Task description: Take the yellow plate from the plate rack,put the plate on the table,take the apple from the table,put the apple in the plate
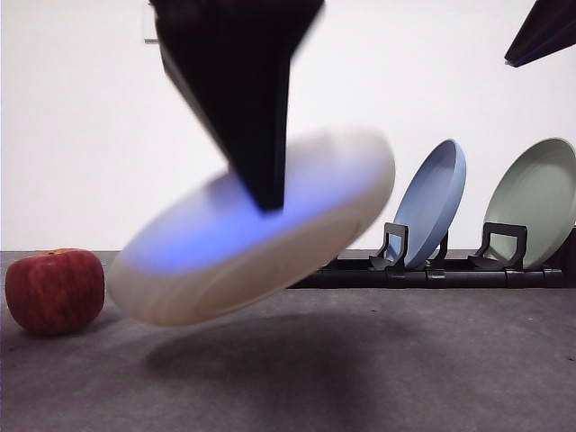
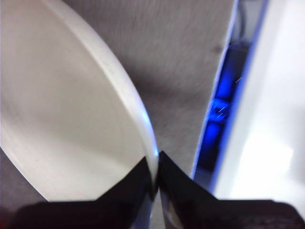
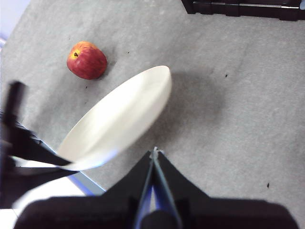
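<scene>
Front view shows the left gripper clamped on the rim of the tilted matte cream round plate, airborne above the dark grey table; thin-edge hold risks slippage; right gripper closed, empty.

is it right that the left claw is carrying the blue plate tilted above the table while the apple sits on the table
Not quite: the left claw holds the yellow plate, not the blue one. The left wrist view shows its jaws shut on the cream rim. In the front view the blue plate stands in the plate rack. The rest holds: tilted above the table, with the apple resting there.
</scene>
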